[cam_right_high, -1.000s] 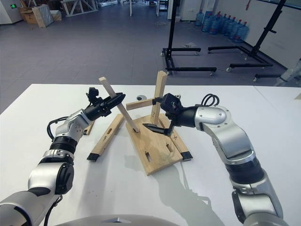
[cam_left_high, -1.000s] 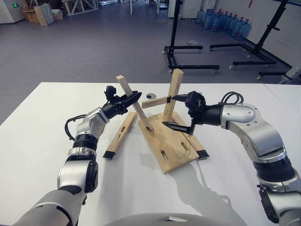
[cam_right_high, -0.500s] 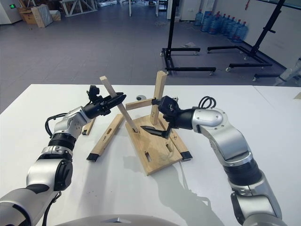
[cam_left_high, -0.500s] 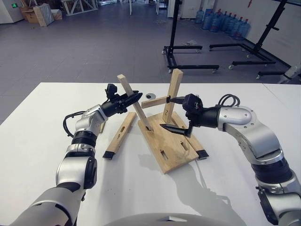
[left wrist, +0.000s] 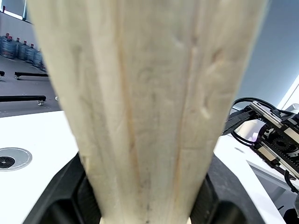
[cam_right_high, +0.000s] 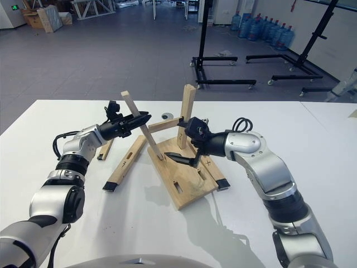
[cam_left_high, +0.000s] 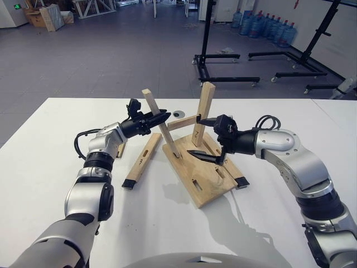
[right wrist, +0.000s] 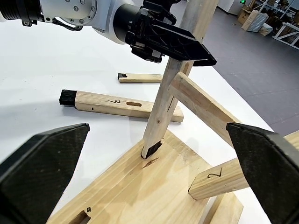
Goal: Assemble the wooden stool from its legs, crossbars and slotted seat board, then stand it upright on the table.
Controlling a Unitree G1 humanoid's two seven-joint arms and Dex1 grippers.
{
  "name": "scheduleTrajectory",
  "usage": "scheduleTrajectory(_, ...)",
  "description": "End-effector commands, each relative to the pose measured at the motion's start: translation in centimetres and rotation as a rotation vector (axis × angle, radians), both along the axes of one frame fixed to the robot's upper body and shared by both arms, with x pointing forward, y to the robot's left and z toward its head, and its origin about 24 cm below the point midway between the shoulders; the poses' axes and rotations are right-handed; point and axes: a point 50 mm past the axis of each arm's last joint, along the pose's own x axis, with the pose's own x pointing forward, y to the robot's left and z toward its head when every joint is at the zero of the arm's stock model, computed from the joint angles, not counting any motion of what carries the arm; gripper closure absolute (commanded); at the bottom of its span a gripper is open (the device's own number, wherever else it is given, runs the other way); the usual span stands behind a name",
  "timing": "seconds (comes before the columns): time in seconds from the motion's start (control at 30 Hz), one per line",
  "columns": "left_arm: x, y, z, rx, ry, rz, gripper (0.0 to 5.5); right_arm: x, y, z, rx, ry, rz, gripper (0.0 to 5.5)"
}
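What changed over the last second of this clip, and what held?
The right claw, open, slid toward the robot's left and slightly down, closer to the upright leg and its crossbar. The left claw stayed shut on the tilted leg, whose foot sits in the seat board. The loose leg lies unchanged.

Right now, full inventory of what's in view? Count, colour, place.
table: 1, white
seat board: 1, light wood, flat mid-table
tilted leg: 1, light wood, foot in a board slot
upright leg: 1, light wood, standing on the board
crossbar: 1, light wood, between the standing legs
lying legs: 2, light wood with black caps, one left of the board, one along its right edge
short wooden piece: 1, beside the left arm
grommet: 1, grey, behind the board
left end effector: shut on the tilted leg
right end effector: open, at the upright leg
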Motion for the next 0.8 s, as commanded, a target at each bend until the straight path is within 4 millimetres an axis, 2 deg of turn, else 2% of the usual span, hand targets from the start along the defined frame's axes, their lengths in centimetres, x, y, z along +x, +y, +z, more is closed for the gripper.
scheduleTrajectory(0.03, 0.5, 0.8, 0.8, 0.057, -0.033, 0.034, 3.48, -0.2, 0.3, 0.0, 0.002, -0.001, 0.008, 0.10)
scheduleTrajectory(0.23, 0.5, 0.4, 1.3, 0.129, -0.119, 0.035, 3.48, -0.3, 0.4, -0.1, 0.009, 0.001, 0.011, 0.10)
scheduleTrajectory(0.37, -0.3, -0.6, 0.7, 0.165, -0.148, -0.007, 3.48, -0.4, 0.5, -0.2, 0.013, 0.006, 0.011, 0.10)
scheduleTrajectory(0.53, -0.5, -0.6, 0.4, 0.099, -0.105, 0.013, 3.48, -0.5, 0.5, -0.3, 0.018, 0.012, 0.004, 0.10)
scheduleTrajectory(0.8, -0.4, 1.0, 0.3, -0.058, -0.049, 0.153, 3.48, -0.1, 0.3, -0.2, 0.030, 0.025, -0.009, 0.10)
